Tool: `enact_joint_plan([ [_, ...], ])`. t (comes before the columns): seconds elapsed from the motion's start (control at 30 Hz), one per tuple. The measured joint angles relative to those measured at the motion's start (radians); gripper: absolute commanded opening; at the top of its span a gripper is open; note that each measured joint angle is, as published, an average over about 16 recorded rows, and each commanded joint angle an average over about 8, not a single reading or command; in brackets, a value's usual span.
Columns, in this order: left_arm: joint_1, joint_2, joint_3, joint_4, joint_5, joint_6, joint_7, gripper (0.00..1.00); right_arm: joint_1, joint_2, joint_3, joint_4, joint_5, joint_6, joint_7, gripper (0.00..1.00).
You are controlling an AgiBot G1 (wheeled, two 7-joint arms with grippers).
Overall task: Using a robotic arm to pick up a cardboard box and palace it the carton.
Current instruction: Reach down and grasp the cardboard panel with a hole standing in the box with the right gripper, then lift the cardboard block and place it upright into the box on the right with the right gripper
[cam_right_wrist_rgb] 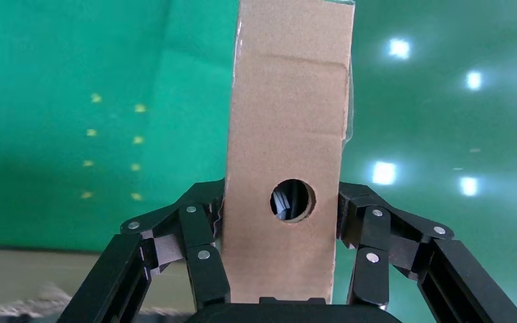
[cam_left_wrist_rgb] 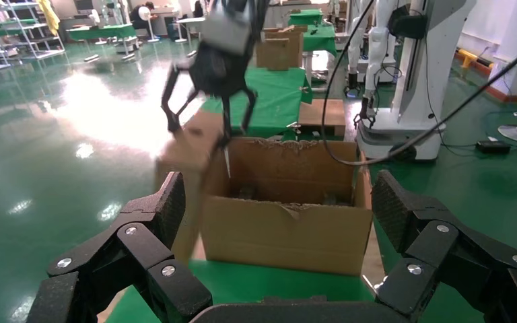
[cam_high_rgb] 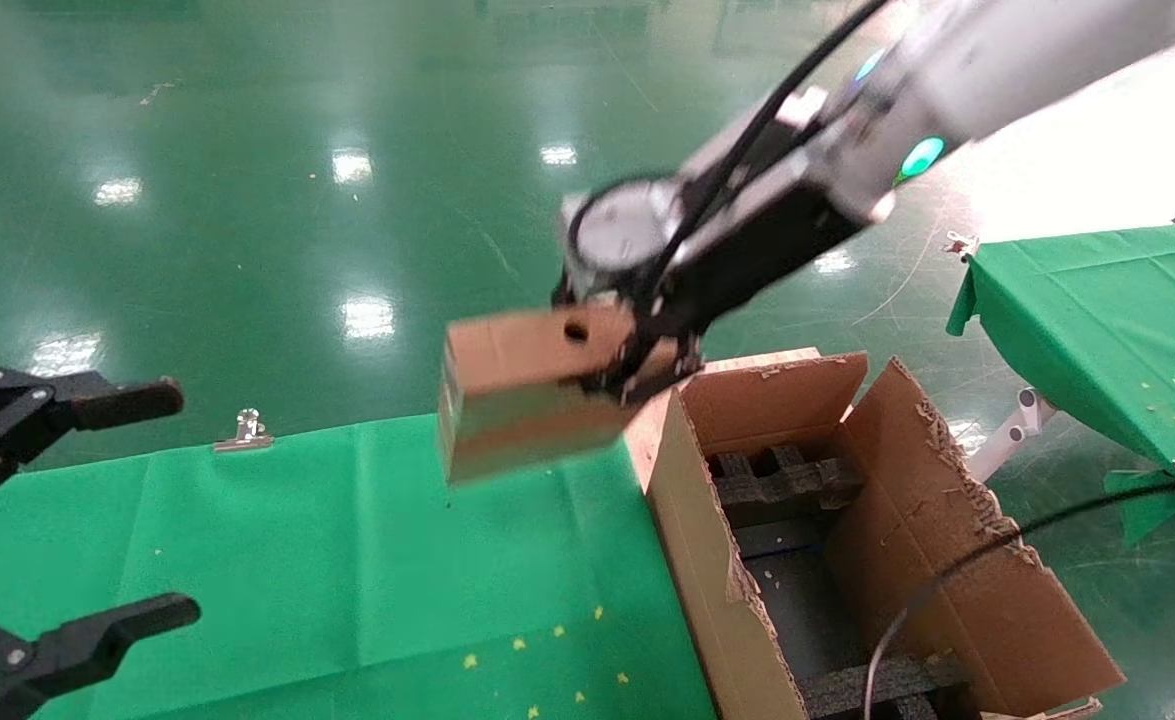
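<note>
The robotic arm (cam_high_rgb: 957,80), my white right arm, reaches in from the upper right. Its black gripper (cam_high_rgb: 637,350) is shut on the small brown cardboard box (cam_high_rgb: 527,390), held in the air above the green table, just left of the carton's far-left corner. In the right wrist view the cardboard box (cam_right_wrist_rgb: 286,134), with its round hole, sits clamped between the fingers (cam_right_wrist_rgb: 202,235) of the right gripper (cam_right_wrist_rgb: 281,208). The large carton (cam_high_rgb: 707,560) stands open with ragged flaps and black foam (cam_high_rgb: 777,480) inside. My left gripper (cam_high_rgb: 97,510) is parked at the far left, open and empty.
A green cloth (cam_high_rgb: 347,560) covers the table, with a metal clip (cam_high_rgb: 245,430) at its far edge. A second green-covered table (cam_high_rgb: 1097,310) stands at the right. A black cable (cam_high_rgb: 947,570) hangs across the carton's right flap. The left wrist view faces the carton (cam_left_wrist_rgb: 289,222).
</note>
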Motion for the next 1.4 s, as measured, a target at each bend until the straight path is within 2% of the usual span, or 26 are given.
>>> enact_joint_plan([
  [0.4,0.000,0.000,0.000,0.000,0.000,0.000,0.000,1.00,0.162,0.073,-0.188,-0.096,0.129,-0.001,-0.111,0.00],
  [0.87,0.000,0.000,0.000,0.000,0.000,0.000,0.000,1.00,0.335,0.288,-0.472,-0.163,0.146,-0.003,-0.191,0.00],
  [1.13,0.000,0.000,0.000,0.000,0.000,0.000,0.000,1.00,0.376,0.368,-0.607,-0.197,0.181,-0.001,-0.207,0.00],
  [1.4,0.000,0.000,0.000,0.000,-0.001,0.000,0.000,1.00,0.373,0.388,-0.669,-0.214,0.220,0.002,-0.218,0.00],
])
